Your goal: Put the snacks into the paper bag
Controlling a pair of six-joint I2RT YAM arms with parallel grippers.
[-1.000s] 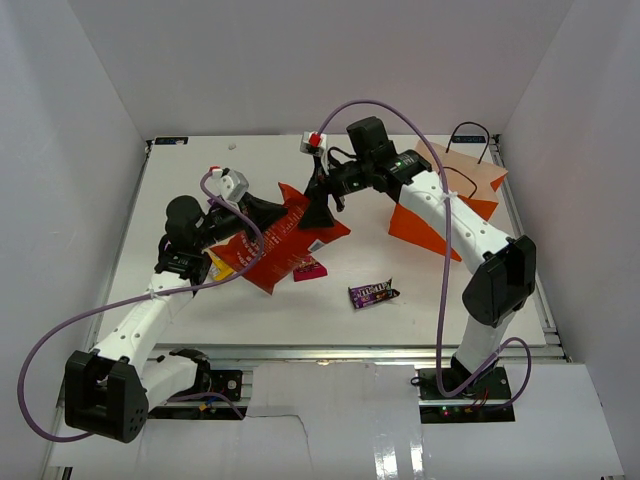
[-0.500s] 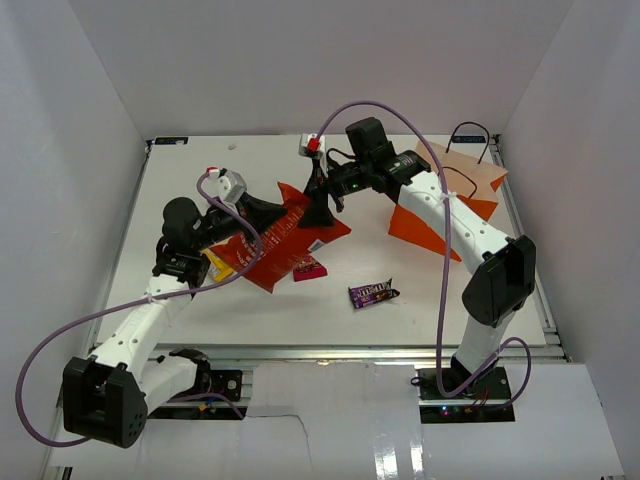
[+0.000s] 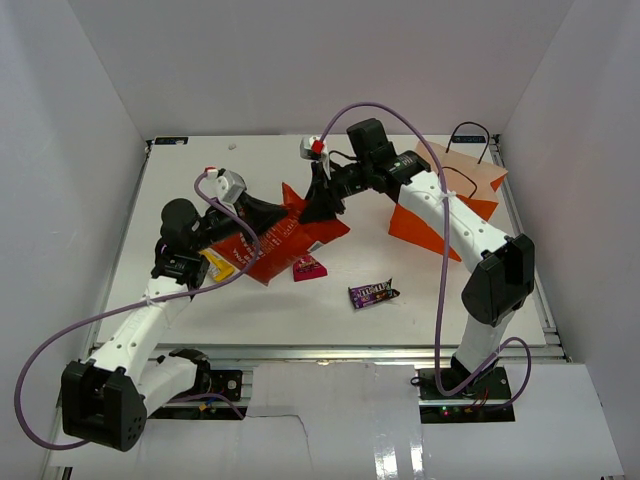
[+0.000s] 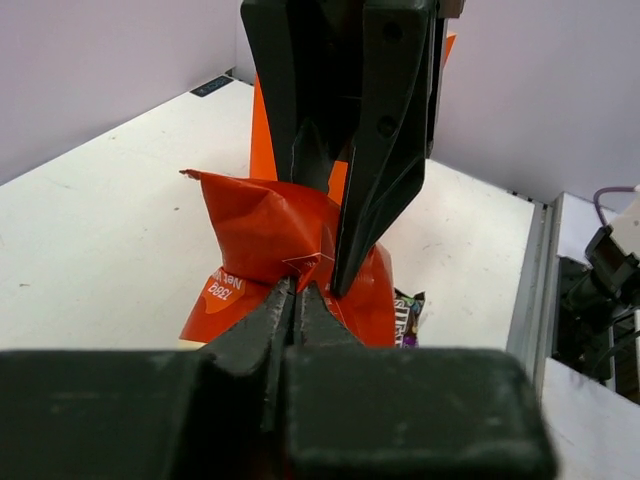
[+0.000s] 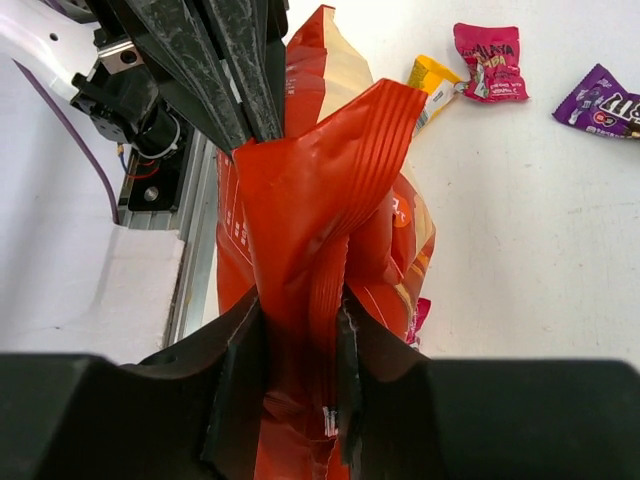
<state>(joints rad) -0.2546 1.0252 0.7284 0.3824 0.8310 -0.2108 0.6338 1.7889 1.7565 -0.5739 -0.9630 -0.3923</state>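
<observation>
Left claw [image 4: 297, 288] and right claw [image 5: 300, 322] both pinch chip bag [image 5: 320, 170]. Release left first; paper bag [image 3: 412, 226] mouth apparently upward, drop in from above.

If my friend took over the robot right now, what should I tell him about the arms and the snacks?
Left gripper: shut on the chip bag.
Right gripper: also shut on it.
Paper bag: far right, behind the right arm.
On the table: pink packet, purple candy bar, yellow packet.
Done: no snack visibly bagged yet.
Left: bag the chips, then the small snacks.
</observation>
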